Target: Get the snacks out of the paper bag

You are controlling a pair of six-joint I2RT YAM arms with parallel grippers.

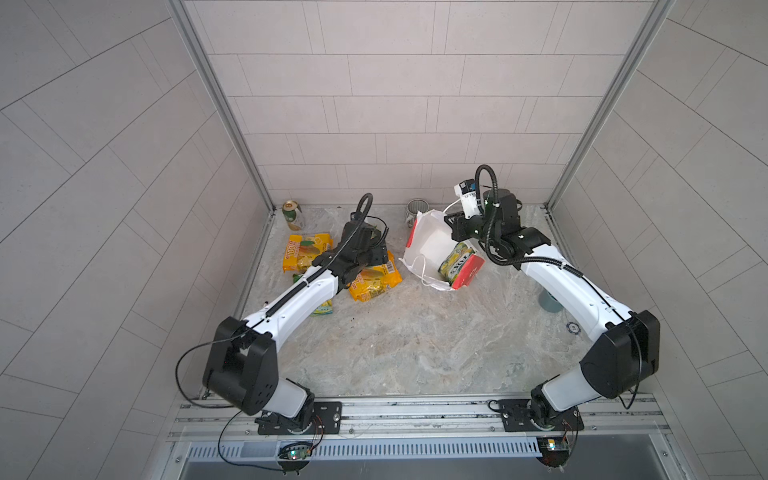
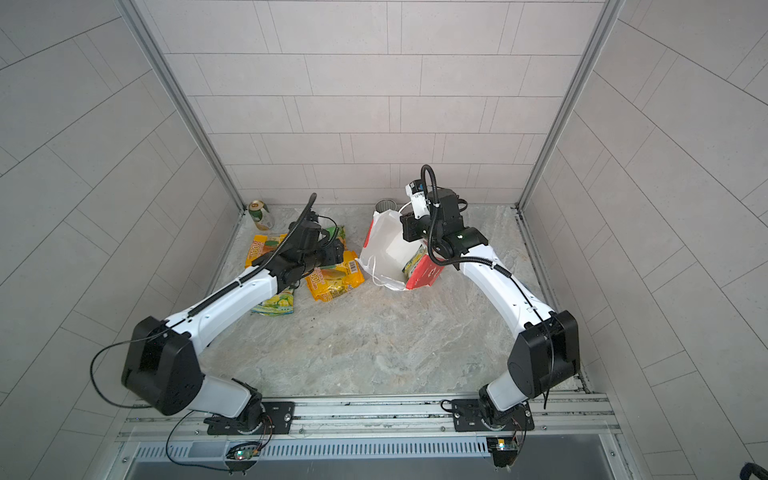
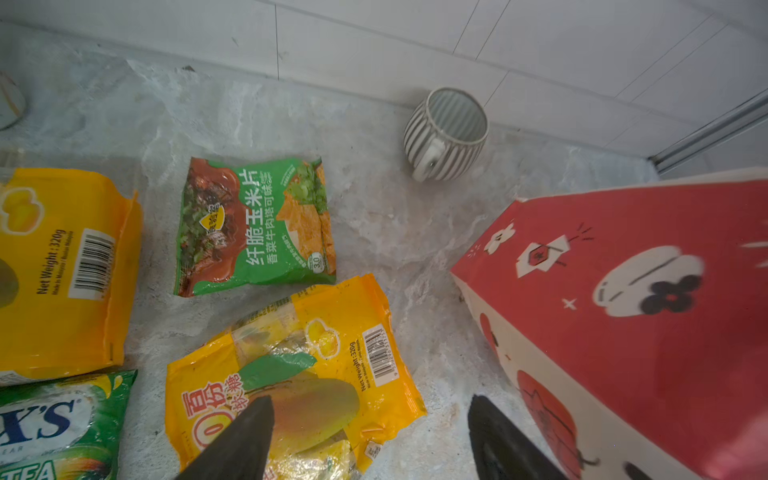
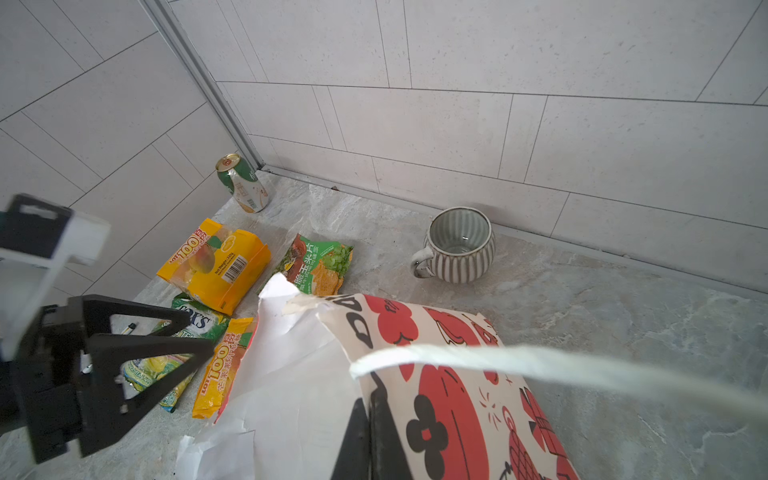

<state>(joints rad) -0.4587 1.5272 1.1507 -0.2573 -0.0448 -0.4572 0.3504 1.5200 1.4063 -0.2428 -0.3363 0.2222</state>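
Left fingers [image 3: 241, 444] wide apart above a yellow-orange packet [image 3: 332, 374]

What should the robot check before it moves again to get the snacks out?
1. Left hand open and empty: ok.
2. Yellow packet lying loose on the table: ok.
3. Right hand shut on the paper bag edge: ok.
4. Bag mouth gaping open: ok.
5. Bag emptied: not ok, a green-yellow packet lies inside.
6. More snacks beneath it: cannot tell.
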